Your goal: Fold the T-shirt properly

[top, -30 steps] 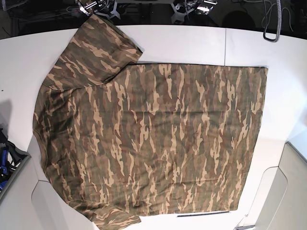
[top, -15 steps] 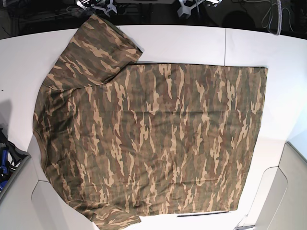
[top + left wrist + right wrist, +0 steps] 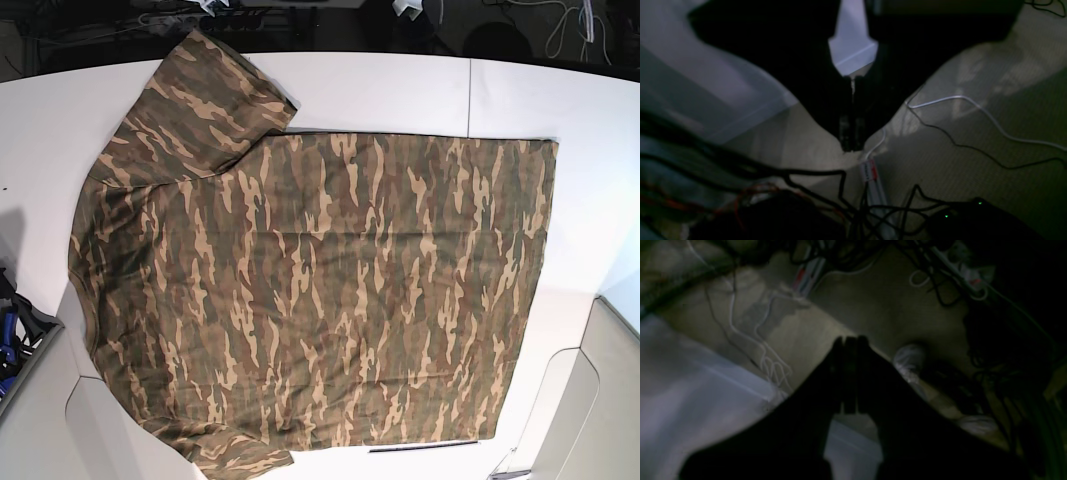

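The T-shirt (image 3: 320, 290), in olive, brown and tan camouflage, lies spread flat on the white table (image 3: 380, 90) in the base view. Its neck end is to the left, its hem to the right, and one sleeve (image 3: 205, 95) reaches toward the far edge. In the left wrist view my left gripper (image 3: 851, 146) is shut and empty, hanging over the floor beyond the table. The right wrist view shows my right gripper (image 3: 850, 340) shut and empty too, also off the table. Neither one touches the shirt.
A grey bin with blue and black items (image 3: 12, 340) sits at the table's left edge. A dark strip (image 3: 425, 446) lies by the shirt's lower right corner. Under the grippers, cables and a power strip (image 3: 872, 180) lie on the floor.
Both arms have pulled back past the far edge of the table and almost left the base view. The T-shirt has not moved.
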`<control>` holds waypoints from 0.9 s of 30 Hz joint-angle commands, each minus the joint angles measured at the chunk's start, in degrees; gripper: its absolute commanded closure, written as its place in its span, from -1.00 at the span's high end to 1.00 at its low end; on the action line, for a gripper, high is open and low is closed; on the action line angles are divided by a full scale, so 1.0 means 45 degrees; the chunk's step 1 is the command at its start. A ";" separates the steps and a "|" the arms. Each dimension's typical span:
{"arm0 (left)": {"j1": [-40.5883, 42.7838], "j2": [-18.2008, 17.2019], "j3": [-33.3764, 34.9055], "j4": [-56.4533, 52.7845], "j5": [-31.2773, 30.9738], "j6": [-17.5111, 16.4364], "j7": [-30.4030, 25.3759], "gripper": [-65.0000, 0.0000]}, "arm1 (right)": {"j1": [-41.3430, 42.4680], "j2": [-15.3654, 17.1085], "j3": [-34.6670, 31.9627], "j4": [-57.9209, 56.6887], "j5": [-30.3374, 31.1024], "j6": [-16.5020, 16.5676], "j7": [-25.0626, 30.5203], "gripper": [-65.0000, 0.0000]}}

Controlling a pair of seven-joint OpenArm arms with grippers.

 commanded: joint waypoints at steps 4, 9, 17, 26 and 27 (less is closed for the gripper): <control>0.1146 -0.0282 -0.0442 0.1690 -0.0087 -0.0146 -0.0044 -1.00 | -0.1316 0.0918 0.0000 0.1836 0.1200 0.0627 0.0024 -0.95; 0.2599 -0.0418 -0.1933 0.3764 -0.0670 -0.0437 -0.0034 -1.00 | -0.2832 0.1991 0.0000 0.4051 0.2263 0.1287 -0.1001 -0.95; 0.4935 -0.0418 -0.4415 0.7825 -0.1875 -0.1039 0.0947 -1.00 | -0.4755 0.3356 0.0000 0.7587 0.3492 0.1345 -0.1967 -0.95; 0.6965 -0.0413 -0.6946 1.1900 -0.3254 -0.1005 0.1899 -1.00 | -0.6013 0.4031 0.0248 1.1230 0.3492 0.1345 -0.2540 -0.95; 0.7140 -0.0413 -0.7223 1.2332 -0.3381 -0.1005 0.2030 -1.00 | -0.6052 0.4031 0.0301 1.1642 0.3492 0.1350 -0.2691 -0.95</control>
